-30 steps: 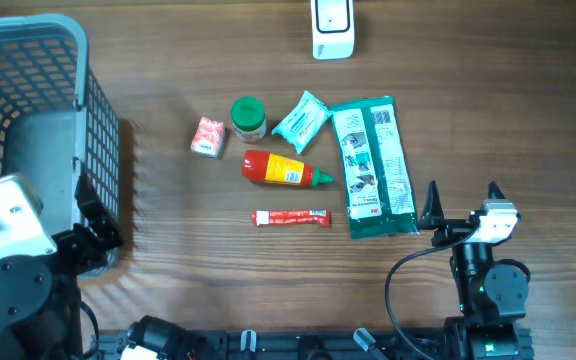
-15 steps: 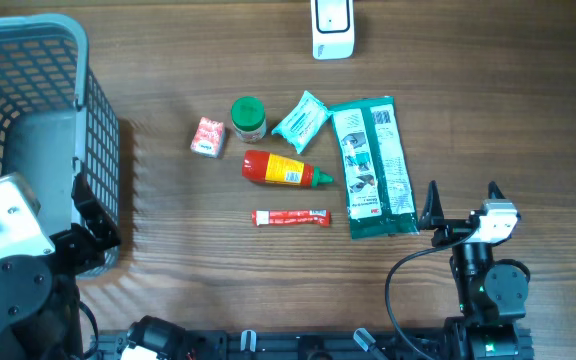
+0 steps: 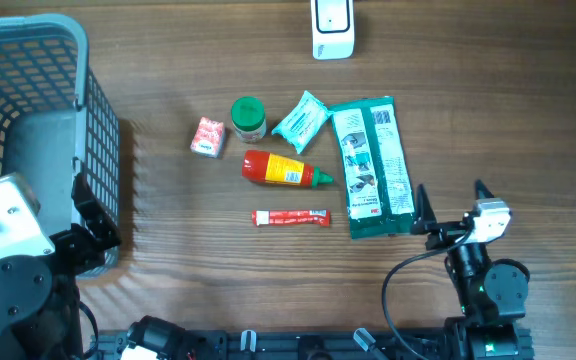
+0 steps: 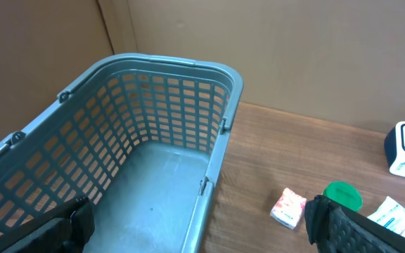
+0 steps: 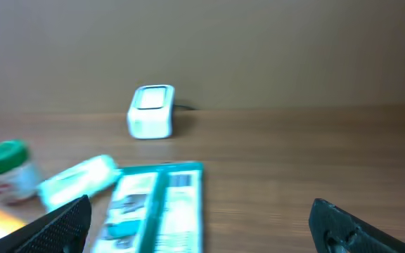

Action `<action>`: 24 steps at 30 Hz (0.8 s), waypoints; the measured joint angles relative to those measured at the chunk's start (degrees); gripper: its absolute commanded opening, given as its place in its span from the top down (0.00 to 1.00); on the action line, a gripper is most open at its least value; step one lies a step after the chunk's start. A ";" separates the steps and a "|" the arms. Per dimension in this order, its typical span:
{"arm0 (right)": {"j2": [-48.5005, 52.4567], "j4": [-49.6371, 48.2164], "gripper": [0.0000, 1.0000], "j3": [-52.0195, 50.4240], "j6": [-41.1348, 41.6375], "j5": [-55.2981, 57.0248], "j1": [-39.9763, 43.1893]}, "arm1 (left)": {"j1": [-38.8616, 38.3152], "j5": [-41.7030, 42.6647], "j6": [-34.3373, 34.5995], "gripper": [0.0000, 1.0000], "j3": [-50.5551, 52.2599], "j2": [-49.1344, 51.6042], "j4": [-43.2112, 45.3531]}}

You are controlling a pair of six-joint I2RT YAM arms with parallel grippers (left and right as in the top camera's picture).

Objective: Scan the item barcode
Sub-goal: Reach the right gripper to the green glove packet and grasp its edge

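Overhead alone shows red tube (image 3: 290,217); L wrist cam sees inside basket (image 4: 174,105). Left gripper (image 4: 199,214) & right gripper (image 5: 199,211) both spread wide, empty.

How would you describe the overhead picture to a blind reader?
Six grocery items cluster on a wooden table: red sauce bottle, green-lidded jar, teal pouch, red packet, red tube, long green package. A white scanner sits at the far edge, a grey basket left, the right pincer open.
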State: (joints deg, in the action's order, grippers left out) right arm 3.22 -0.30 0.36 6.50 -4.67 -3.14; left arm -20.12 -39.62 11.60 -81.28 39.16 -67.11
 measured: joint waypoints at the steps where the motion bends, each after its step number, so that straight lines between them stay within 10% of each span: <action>1: 0.00 -0.04 0.00 0.00 3.28 -1.20 0.00 | 0.00 0.00 0.00 0.00 0.00 0.00 0.00; 11: 0.00 -0.11 0.00 0.00 43.95 -4.76 0.00 | 0.00 0.02 0.00 0.00 0.00 0.00 0.00; 24: 1.57 -0.39 0.00 0.00 40.57 -11.41 0.00 | 0.00 22.05 -0.22 0.00 0.02 0.00 -5.64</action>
State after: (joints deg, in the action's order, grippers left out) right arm 4.80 -0.69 0.36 47.07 -16.08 -3.14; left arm -20.12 -17.56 11.38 -81.25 39.16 -72.75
